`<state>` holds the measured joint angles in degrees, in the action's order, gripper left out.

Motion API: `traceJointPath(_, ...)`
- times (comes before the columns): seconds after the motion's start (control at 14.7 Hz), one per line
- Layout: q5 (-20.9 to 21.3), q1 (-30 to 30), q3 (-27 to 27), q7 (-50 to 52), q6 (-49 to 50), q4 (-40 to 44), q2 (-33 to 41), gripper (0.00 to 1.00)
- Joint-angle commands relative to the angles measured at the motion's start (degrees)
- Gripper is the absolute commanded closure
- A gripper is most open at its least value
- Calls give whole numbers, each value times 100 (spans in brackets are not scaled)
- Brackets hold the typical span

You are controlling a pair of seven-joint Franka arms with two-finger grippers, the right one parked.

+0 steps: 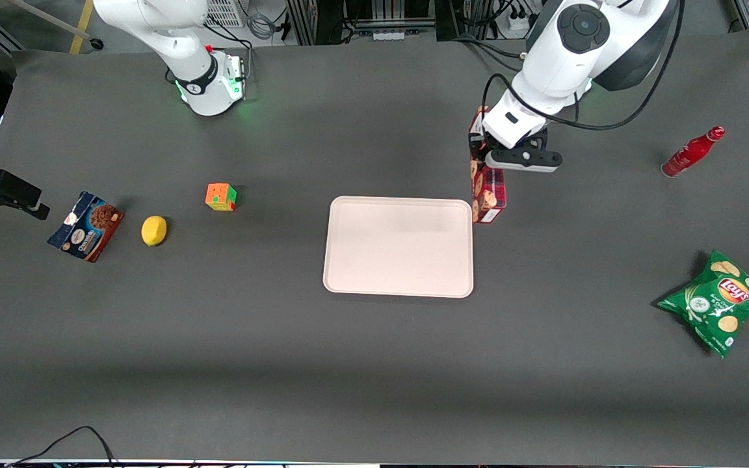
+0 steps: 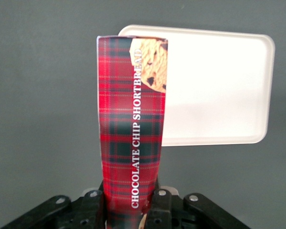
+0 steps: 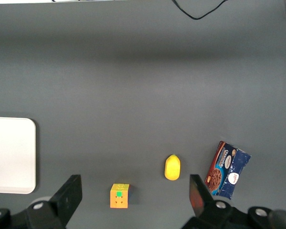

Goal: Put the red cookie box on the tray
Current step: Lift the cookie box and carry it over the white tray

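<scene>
The red cookie box (image 1: pixel 489 192), a long plaid carton with cookie pictures, is gripped near its middle by my left gripper (image 1: pixel 486 161), which is shut on it. In the left wrist view the carton (image 2: pixel 131 119) runs out from between the fingers (image 2: pixel 163 206) of the gripper (image 2: pixel 128 207). It reads "CHOCOLATE CHIP SHORTBREAD" and partly overlaps the tray (image 2: pixel 214 86). The pale cream tray (image 1: pixel 400 247) lies flat mid-table. One end of the box is just off the tray's corner that is toward the working arm's end and farther from the front camera. That end is clear of the table.
A red bottle (image 1: pixel 692 152) and a green chips bag (image 1: pixel 719 300) lie toward the working arm's end. Toward the parked arm's end are a colour cube (image 1: pixel 220 196), a lemon (image 1: pixel 154 230) and a blue-and-brown cookie box (image 1: pixel 86 225).
</scene>
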<state>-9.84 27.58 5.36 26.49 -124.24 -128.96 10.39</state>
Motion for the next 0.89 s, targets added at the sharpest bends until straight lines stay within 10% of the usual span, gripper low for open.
traceJointPath(0.0,-18,2,9,154,918,1836,-1273,90)
traceJointPath(0.82,729,362,53,602,-1266,1481,-3086,88)
